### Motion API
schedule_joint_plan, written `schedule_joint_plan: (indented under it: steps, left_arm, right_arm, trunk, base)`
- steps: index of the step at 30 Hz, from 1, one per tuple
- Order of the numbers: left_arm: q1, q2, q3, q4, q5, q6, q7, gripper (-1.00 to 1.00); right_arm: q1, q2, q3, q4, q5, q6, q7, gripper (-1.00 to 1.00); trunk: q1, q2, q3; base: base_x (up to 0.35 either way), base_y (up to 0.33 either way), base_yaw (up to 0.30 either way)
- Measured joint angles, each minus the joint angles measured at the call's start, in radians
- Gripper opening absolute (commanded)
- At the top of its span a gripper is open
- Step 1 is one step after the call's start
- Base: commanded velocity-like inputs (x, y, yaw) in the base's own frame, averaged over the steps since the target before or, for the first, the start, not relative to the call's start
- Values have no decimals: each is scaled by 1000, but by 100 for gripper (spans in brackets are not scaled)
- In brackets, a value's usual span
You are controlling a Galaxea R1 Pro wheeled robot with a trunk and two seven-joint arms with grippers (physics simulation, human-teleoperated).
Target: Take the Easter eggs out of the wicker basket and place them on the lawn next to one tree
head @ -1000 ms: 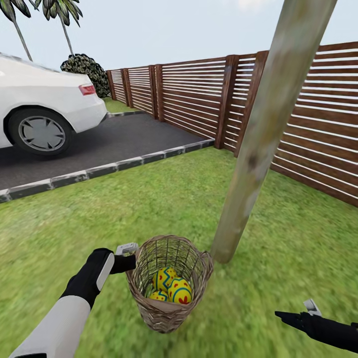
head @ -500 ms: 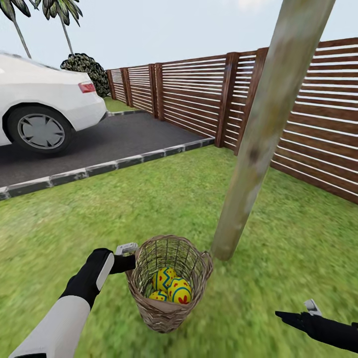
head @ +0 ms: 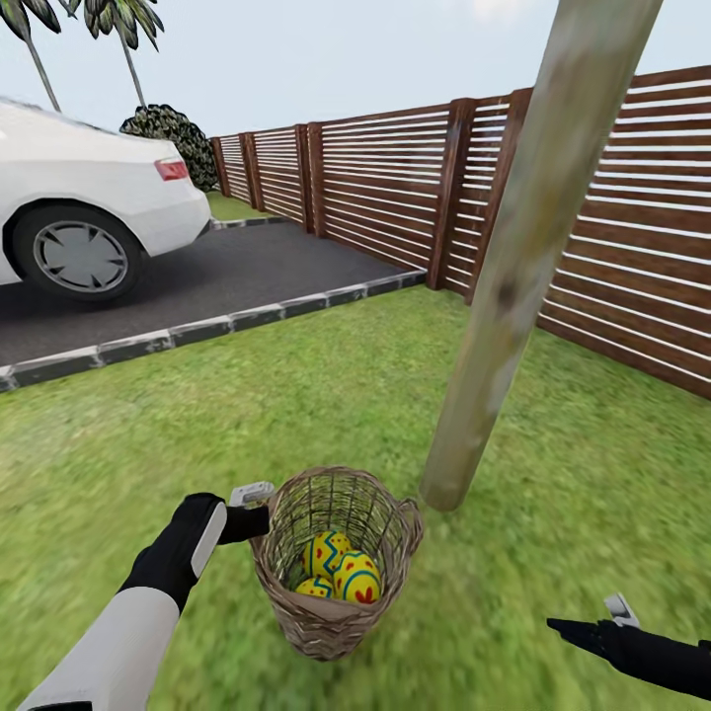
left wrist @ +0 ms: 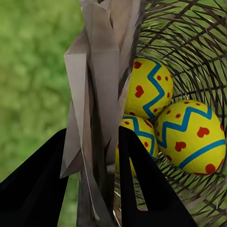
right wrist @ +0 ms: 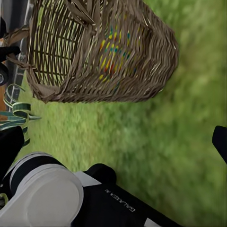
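Easter eggs point(head: 341, 573), all three, sit bunched in the bottom of the wicker basket point(head: 331, 620). In the left wrist view they're right past the fingertips, just inside the weave: yellow shells, blue zigzags, red hearts and dots.

Left gripper point(head: 259, 504) is clamped on the basket's side handle, with the wicker pinched between its two dark fingers point(left wrist: 142, 189). From the head camera the basket hangs just off that gripper's tip, tipped a bit toward the camera.

Tree point(head: 513, 286) meets the lawn point(head: 296, 395) just beyond the basket, on the side away from the left gripper.

Right gripper point(head: 583, 630) is low and well off to the basket's other side, nothing in it; can't tell how wide its fingers are.

White car point(head: 89, 207), driveway and wooden fence point(head: 385, 188) are further back.
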Motion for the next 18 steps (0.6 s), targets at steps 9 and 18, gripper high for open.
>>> schedule_joint_plan:
  steps: [9, 18]
  left_arm:
    - [-1, 0, -2, -11, 46, 0, 2, -100]
    - [-1, 13, 3, -13, 79, 2, -9, -100]
  right_arm:
    - [0, 1, 0, 0, 0, 0, 0, 100]
    - [0, 0, 0, 0, 1, 0, 0, 100]
  trunk:
    - [34, -63, -28]
    - [50, -91, -41]
  base:
    - [0, 0, 0]
    - [0, 0, 0]
